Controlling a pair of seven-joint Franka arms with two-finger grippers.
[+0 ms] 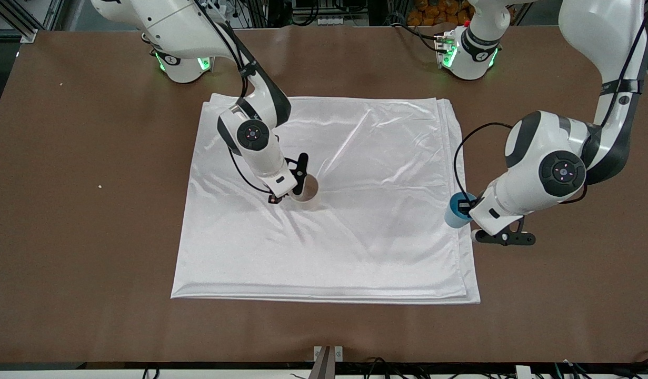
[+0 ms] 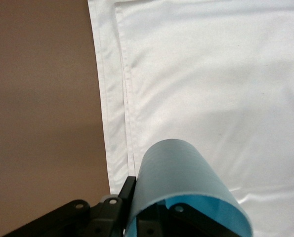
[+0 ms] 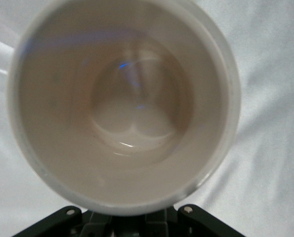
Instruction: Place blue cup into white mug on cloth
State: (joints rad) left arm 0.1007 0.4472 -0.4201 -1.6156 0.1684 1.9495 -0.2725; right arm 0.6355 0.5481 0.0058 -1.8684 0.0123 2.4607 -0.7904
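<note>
The blue cup (image 1: 455,210) was pinched at its rim by the left gripper (image 1: 468,209) at the right of the front frame, over the cloth's (image 1: 355,247) layered edge where white fabric met the bare brown table (image 1: 81,210). The white mug (image 1: 305,192) stood upright left of the frame's centre, on the cloth, its handle clamped by the closed right gripper (image 1: 295,190). Wide wrinkled cloth was left open between mug and cup; no readable writing was seen.
</note>
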